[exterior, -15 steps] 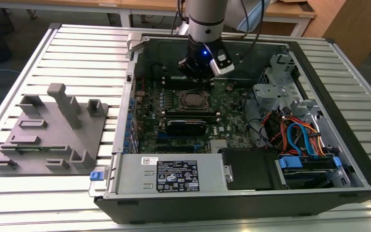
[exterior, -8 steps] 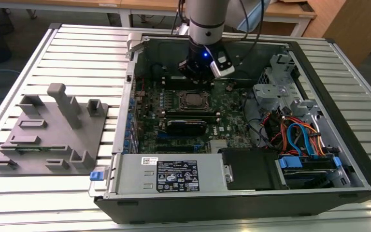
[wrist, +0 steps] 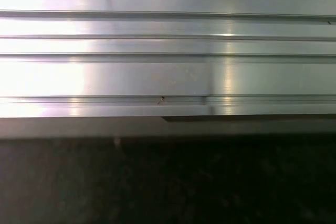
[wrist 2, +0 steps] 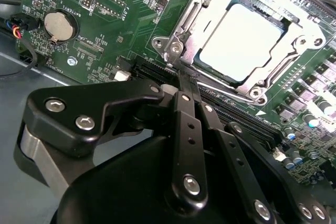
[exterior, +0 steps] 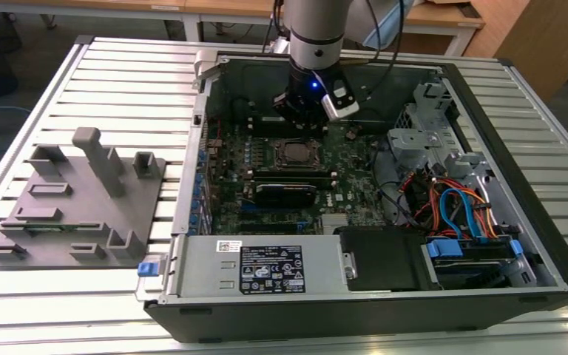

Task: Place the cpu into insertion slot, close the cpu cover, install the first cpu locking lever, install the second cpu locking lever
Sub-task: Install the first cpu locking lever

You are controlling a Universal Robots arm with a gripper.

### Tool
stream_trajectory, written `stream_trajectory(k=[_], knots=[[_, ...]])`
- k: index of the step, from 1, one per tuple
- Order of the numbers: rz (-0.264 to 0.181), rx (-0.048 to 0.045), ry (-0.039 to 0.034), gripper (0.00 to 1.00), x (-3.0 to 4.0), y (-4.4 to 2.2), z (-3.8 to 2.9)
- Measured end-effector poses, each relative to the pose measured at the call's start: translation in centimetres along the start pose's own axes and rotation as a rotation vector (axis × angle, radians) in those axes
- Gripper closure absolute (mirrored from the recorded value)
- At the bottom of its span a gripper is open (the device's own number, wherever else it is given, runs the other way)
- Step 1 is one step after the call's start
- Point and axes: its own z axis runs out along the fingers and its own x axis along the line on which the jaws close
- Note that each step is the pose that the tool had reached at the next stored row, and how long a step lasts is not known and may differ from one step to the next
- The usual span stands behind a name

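The cpu [wrist 2: 242,39], a flat silvery square, lies in the insertion slot [wrist 2: 175,49] on the green board. The cpu cover [wrist 2: 195,18], a thin silver frame, lies flat around it. A thin silver locking lever [wrist 2: 281,62] runs along one side of the socket. My gripper [wrist 2: 185,78] has its black fingers pressed together with nothing between them, the tips just off the socket's corner. In the exterior view the gripper [exterior: 305,118] hangs inside the open case, just behind the socket [exterior: 292,153].
A grey power supply box [exterior: 254,268] fills the case's near side. A drive cage [exterior: 427,140] and coloured cables [exterior: 454,207] sit at the exterior view's right. A grey fixture block [exterior: 77,200] stands on the slatted table [wrist: 157,77]. A coin battery [wrist 2: 56,24] and long black slots [exterior: 284,186] are on the board.
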Motion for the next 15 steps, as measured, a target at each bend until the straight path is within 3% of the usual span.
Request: stream_trajectory(k=[10,15], knots=[[0.0,-0.0001,-0.0002,0.89,-0.02,0.02,-0.2],[-0.001,0.0114,-0.0002,0.89,0.0,0.0,-0.01]])
